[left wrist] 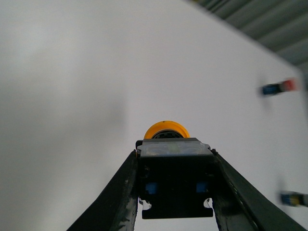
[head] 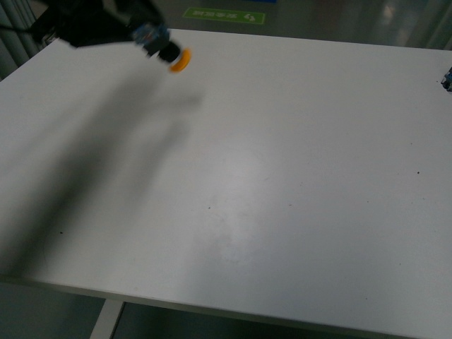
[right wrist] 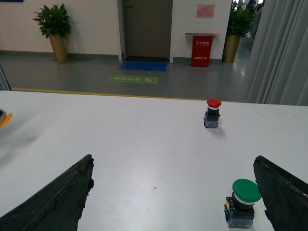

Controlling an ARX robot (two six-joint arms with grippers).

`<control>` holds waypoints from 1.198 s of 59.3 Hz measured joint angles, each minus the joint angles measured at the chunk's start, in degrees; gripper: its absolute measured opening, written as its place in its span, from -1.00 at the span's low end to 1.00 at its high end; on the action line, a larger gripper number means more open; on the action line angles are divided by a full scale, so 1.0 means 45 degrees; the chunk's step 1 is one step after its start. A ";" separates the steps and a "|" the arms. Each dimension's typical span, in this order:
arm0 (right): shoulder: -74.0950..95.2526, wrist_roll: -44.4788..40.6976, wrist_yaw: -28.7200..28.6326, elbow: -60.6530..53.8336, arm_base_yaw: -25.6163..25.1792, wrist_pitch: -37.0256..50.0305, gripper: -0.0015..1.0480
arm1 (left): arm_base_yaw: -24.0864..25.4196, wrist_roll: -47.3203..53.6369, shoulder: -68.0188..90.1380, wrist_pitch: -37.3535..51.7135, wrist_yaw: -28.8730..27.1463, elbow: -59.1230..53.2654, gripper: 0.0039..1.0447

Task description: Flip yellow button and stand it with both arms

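The yellow button (head: 171, 55) hangs above the table's far left corner, held sideways in my left gripper (head: 152, 37), its orange-yellow cap (head: 181, 60) pointing right and slightly down. In the left wrist view the black block body (left wrist: 175, 180) with blue bits is clamped between both fingers, the cap (left wrist: 167, 129) pointing away from the camera; the left gripper (left wrist: 175, 159) is shut on it. My right gripper (right wrist: 173, 159) stands open over bare table, with nothing between its fingers (right wrist: 62, 197). A sliver of the yellow cap (right wrist: 4, 118) shows at that view's edge. The right arm is out of the front view.
The white table (head: 282, 176) fills the front view. A green-capped button (right wrist: 243, 202) stands close to one right finger. A red-capped button (right wrist: 212, 113) stands farther back. A small blue-black part (head: 447, 78) sits at the table's right edge. Blurred buttons (left wrist: 279, 87) show in the left wrist view.
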 joint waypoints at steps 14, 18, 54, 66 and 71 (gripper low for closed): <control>0.0000 0.0000 0.0000 0.0000 0.0000 0.0000 0.86 | -0.2016 -0.4639 -0.1209 0.6776 0.1622 -0.1715 -0.32; 0.0000 0.0000 0.0000 0.0000 0.0000 0.0000 0.86 | -0.2628 -0.6324 -0.0865 0.8971 0.1151 -0.1919 -0.32; 0.0000 0.0000 0.0000 0.0000 0.0000 0.0000 0.86 | -0.3716 -1.4081 -0.0155 1.7413 0.0495 -0.4197 -0.32; 0.0000 0.0000 0.0000 0.0000 0.0000 0.0000 0.86 | -0.3716 -1.4265 -0.0112 1.7442 0.0486 -0.4177 -0.32; 0.0000 0.0000 0.0000 0.0000 0.0000 0.0000 0.86 | -0.3716 -1.4644 0.0359 1.7189 0.0583 -0.3463 -0.32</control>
